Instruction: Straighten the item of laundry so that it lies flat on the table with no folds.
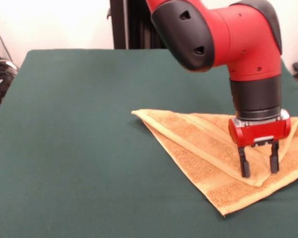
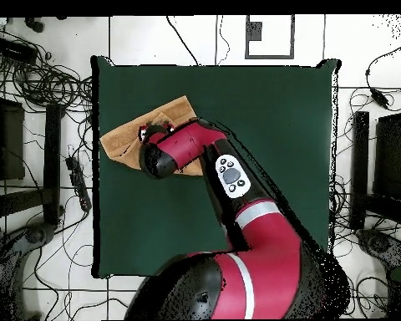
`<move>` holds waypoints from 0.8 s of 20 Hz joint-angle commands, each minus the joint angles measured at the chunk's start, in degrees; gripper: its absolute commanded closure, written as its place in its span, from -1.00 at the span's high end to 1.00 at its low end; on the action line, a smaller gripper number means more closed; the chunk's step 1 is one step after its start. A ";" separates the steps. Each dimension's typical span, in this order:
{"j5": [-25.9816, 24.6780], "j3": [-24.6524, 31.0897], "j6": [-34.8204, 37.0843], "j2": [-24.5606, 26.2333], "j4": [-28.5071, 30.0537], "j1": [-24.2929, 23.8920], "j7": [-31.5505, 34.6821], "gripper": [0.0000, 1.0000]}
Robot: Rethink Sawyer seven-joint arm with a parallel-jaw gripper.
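The orange-tan towel [image 1: 208, 148] lies folded over on the dark green table [image 1: 79, 148], at the right of the front view; a corner flap is doubled onto the layer beneath, with a paler band running along its edge. My gripper [image 1: 259, 171] points down at a slant over the tip of that flap, open, its two black fingers [image 1: 244, 166] at or just above the cloth with nothing between them. In the overhead view the towel [image 2: 120, 142] shows near the table's [image 2: 271, 125] upper left corner, partly hidden under the arm, and the gripper itself is partly covered by the wrist.
The red and black arm [image 2: 229, 180] reaches diagonally across the table from the bottom of the overhead view. Cables and dark equipment [image 2: 45, 159] lie on the floor beside the table's left edge. The towel's right corner runs off the front view's right edge.
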 commanded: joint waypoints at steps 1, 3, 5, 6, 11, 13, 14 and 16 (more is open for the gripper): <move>-2.39 -3.92 2.31 4.92 -3.40 2.56 -2.27 1.00; -1.46 -3.83 4.58 5.46 -4.25 2.49 -3.59 1.00; -1.11 -4.25 5.46 5.83 -4.50 2.62 -3.75 1.00; -1.14 -4.50 5.53 5.89 -4.50 2.67 -3.77 1.00; -0.78 -4.61 7.67 5.98 -4.66 2.11 -5.66 -1.00; -1.30 -4.94 8.61 5.98 -5.03 2.35 -6.79 -1.00; -1.58 -5.33 8.23 5.92 -5.14 2.62 -6.43 -1.00; -1.82 -5.69 7.82 5.89 -5.24 2.80 -6.15 -1.00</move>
